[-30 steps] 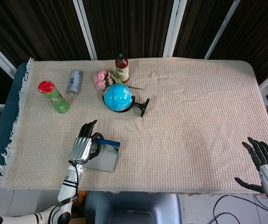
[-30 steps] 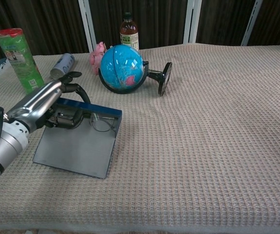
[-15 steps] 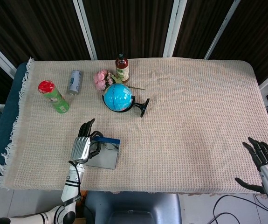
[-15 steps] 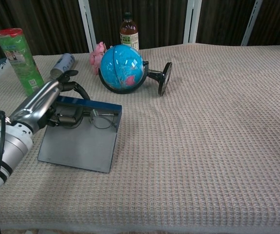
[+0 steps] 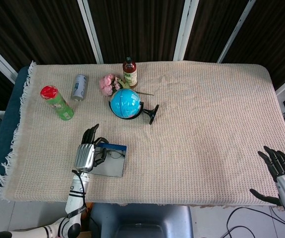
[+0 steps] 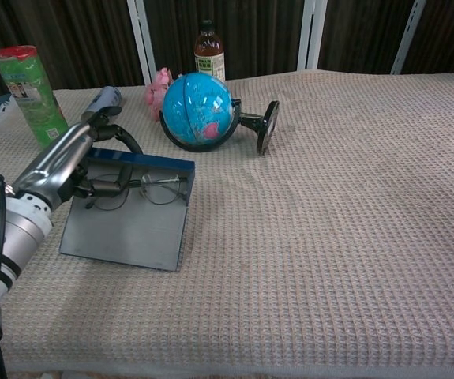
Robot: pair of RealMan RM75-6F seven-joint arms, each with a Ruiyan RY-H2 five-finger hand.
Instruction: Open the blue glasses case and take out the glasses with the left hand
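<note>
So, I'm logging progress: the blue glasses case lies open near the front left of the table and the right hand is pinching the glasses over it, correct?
Not quite: it is the left hand that holds the case with the glasses in it, as the chest view shows. The right hand hangs open off the table's front right corner. The blue glasses case is open and held up near the front left.

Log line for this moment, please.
case: blue glasses case open, held up by left hand | glasses: in case | right hand: open, idle at table edge | step: holding case
</note>
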